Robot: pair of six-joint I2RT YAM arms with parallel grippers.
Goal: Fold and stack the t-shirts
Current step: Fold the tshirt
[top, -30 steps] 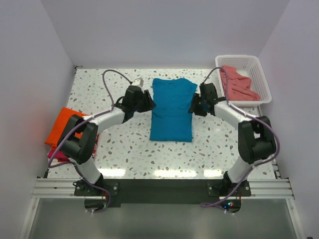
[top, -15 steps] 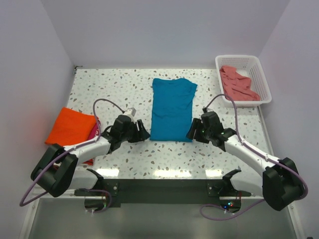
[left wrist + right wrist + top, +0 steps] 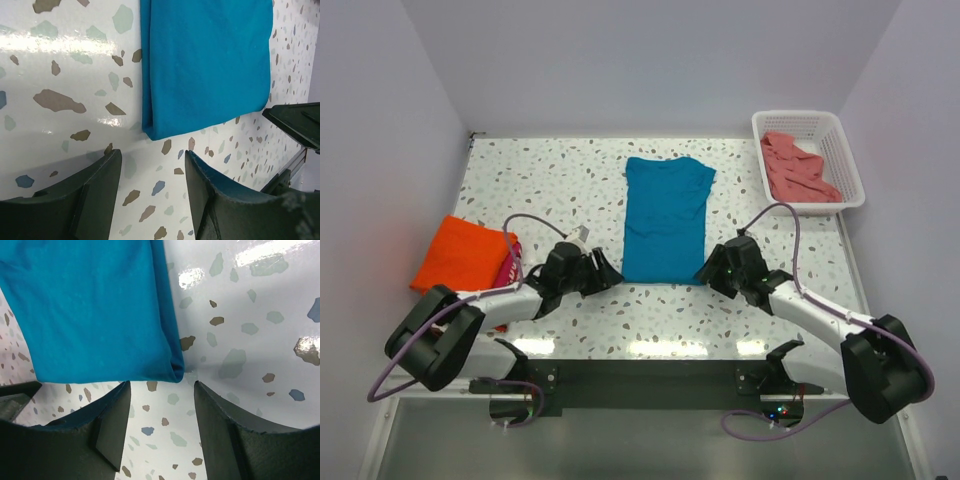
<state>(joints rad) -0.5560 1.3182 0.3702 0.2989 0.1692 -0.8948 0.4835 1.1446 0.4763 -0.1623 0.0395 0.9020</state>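
A teal-blue t-shirt (image 3: 664, 218) lies flat in the middle of the table, sides folded in to a long strip. My left gripper (image 3: 608, 274) stands open just off its near left corner (image 3: 152, 131), nothing between the fingers. My right gripper (image 3: 710, 272) stands open just off the near right corner (image 3: 172, 371), also empty. An orange t-shirt (image 3: 460, 254) lies folded at the left on a magenta-red one (image 3: 507, 268). A salmon-pink t-shirt (image 3: 796, 168) lies crumpled in the white basket (image 3: 847, 152).
The speckled table (image 3: 560, 180) is walled in by white panels on three sides. The white basket stands at the back right corner. The folded stack sits at the table's left edge, close to the left arm.
Both arms have drawn back from the shirt's upper sides to its near corners. Both grippers opened a little wider on the way. The teal-blue shirt has not moved.
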